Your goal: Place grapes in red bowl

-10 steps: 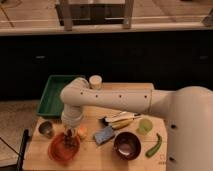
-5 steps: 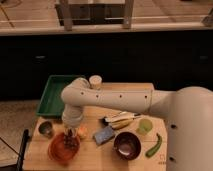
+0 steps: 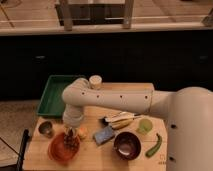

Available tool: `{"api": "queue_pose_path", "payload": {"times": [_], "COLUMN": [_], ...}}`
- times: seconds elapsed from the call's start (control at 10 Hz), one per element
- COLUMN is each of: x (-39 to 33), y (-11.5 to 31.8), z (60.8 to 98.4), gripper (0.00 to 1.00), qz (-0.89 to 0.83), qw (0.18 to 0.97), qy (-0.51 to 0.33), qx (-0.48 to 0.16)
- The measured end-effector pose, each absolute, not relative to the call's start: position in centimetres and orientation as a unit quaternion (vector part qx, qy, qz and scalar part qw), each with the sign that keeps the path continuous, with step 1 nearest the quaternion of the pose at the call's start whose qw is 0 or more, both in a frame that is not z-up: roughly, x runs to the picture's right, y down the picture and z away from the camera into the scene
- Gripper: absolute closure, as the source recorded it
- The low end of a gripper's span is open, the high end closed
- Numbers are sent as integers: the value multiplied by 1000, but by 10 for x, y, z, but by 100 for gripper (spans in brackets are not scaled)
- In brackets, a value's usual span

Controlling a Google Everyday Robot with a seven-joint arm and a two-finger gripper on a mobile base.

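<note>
- Wooden table [image 3: 95,158] before dark cabinets [image 3: 125,55] holds the red bowl [image 3: 53,150].
- Gripper [image 3: 70,134] hangs over that bowl, grapes [image 3: 70,144] just beneath; whether it clamps them, I cannot tell.

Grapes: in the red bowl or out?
In, it seems: the grapes show as a dark cluster inside the red bowl rim, directly under the end effector. Whether they touch its bottom, cannot tell.

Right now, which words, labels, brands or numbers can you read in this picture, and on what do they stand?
No text is readable.
The faint mark on the table: too blurred.
The blue packet: no legible print.
The pincer, by the grapes over the red bowl: no label visible.
</note>
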State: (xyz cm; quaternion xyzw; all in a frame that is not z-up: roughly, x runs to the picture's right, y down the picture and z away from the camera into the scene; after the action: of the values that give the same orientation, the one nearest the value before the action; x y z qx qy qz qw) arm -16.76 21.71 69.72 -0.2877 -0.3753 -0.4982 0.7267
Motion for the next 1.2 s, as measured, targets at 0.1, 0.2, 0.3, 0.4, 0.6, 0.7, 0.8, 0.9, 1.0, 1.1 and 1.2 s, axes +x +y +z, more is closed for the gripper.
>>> {"api": "queue_pose_path", "payload": {"times": [0.1, 0.2, 0.3, 0.4, 0.6, 0.7, 0.8, 0.9, 1.0, 1.1, 1.2], "x": [-167, -166, -166, -166, -165, -164, -164, -164, -163, -162, -162], "y": [217, 218, 218, 219, 219, 220, 221, 221, 221, 221, 222], "z": [698, 698, 699, 699, 700, 701, 701, 701, 702, 702, 703], "gripper": [95, 95, 95, 95, 95, 95, 95, 95, 95, 95, 95], "qz": [-498, -499, -499, -499, -500, -500, -500, -501, -501, -501, -502], "qw": [726, 726, 725, 725, 724, 724, 723, 722, 722, 722, 721], "qy": [-375, -376, -377, -377, -377, -377, -378, -378, -378, -378, -379], "qx": [-288, -288, -289, -289, -289, -290, -291, -291, -291, -291, -292]}}
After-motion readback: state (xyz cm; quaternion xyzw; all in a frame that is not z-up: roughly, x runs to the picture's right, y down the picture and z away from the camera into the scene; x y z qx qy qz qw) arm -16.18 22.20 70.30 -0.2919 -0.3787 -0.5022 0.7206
